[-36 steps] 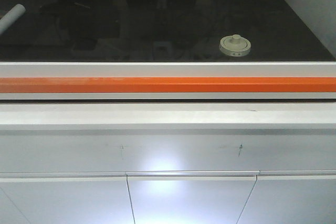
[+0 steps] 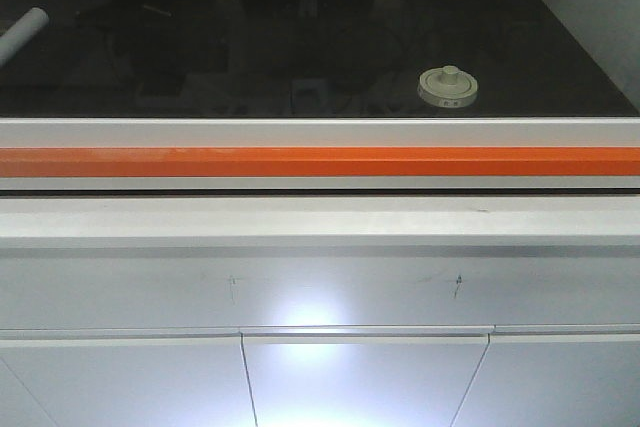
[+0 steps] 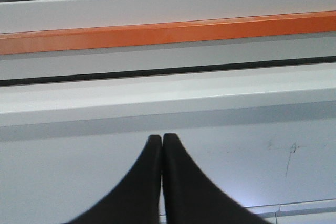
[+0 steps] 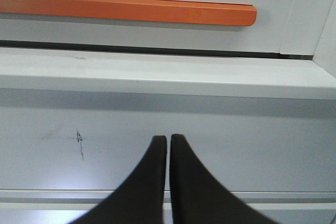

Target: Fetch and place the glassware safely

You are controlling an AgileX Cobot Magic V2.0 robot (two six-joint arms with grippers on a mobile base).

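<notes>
Nothing's really moved since half a second back; only the faint reflections in the dark surface (image 2: 250,47) look a bit different. We've got the pale knobbed disc (image 2: 448,86) sitting upright on that surface at about 2 o'clock in the front view, same spot, knob up, nothing touching it. A white tube (image 2: 22,34) pokes in at 10 o'clock, well apart from the disc. An orange bar (image 2: 320,161) runs across in front of the surface, with a white ledge (image 2: 320,219) below it. Our left pincer (image 3: 161,139) has its fingers pressed together on nothing, facing the white panel (image 3: 79,182) under the ledge. Our right pincer (image 4: 168,140) is the same, tips closed with barely a sliver between them, and a small cross mark (image 4: 79,139) off at its 9 o'clock.
</notes>
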